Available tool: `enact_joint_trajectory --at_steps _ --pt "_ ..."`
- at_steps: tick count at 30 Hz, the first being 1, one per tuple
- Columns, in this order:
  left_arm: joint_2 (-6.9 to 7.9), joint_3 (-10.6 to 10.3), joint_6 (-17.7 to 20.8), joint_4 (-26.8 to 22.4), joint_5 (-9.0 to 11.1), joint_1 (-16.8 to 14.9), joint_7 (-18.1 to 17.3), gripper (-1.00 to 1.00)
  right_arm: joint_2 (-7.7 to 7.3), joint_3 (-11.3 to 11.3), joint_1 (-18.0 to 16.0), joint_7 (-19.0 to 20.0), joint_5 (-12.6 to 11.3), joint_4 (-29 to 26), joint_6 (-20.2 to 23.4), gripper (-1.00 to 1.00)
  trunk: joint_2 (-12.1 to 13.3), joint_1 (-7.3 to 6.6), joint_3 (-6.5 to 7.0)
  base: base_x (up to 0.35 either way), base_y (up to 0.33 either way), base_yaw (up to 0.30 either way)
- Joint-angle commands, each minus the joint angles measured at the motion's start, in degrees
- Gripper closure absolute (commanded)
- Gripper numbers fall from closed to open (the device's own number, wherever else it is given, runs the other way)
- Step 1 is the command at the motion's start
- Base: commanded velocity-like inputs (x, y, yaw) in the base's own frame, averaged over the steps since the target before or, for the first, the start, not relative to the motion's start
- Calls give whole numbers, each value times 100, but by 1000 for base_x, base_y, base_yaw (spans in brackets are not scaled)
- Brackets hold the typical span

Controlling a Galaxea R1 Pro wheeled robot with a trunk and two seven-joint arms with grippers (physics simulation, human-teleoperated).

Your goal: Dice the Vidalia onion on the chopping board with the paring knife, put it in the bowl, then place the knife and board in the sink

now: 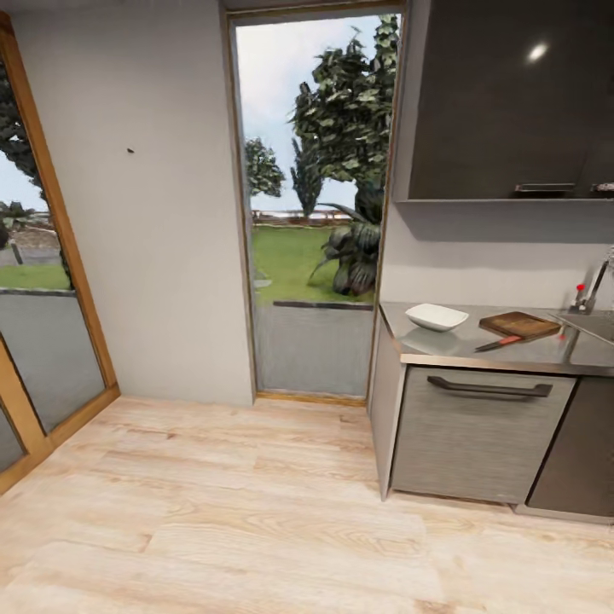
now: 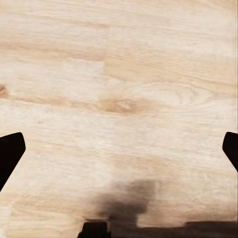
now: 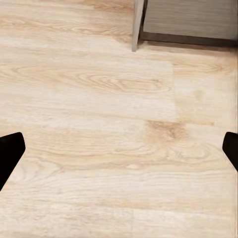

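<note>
At the right of the head view, the glossy grey countertop carries the white bowl, the brown chopping board and the paring knife with its red-orange handle lying in front of the board. The sink shows at the far right edge; the onion is hidden from here. My left gripper is open over bare wooden floor, its dark fingertips far apart. Also over the floor, my right gripper is open with nothing between its fingers.
Grey-brown cabinets with a black bar handle stand under the countertop, and a dark wall cabinet hangs above. A faucet rises by the sink. A tall glass door faces the garden. Light wooden floor stretches ahead; a cabinet base lies near the right gripper.
</note>
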Motion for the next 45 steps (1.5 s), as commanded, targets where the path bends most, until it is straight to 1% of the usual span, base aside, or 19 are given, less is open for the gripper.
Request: enact_joint_trajectory --at_steps 1,18,35,45 --pt "-3 -1 -11 -3 0 0 0 -100 0 3 -2 -14 3 3 -16 -100 -3 0 -5 0 -317 -1" --pt "-6 5 -11 50 8 0 0 -100 9 3 -2 -14 6 3 -16 -100 -3 0 -5 0 -317 0" --pt "-42 -1 -57 104 -1 0 0 -100 9 12 -2 -14 6 10 -16 -100 -3 0 -4 0 -318 -1" --pt "-46 -1 -81 106 0 0 0 -100 9 12 -2 -14 6 10 -16 -100 -3 0 39 0 -319 -180"
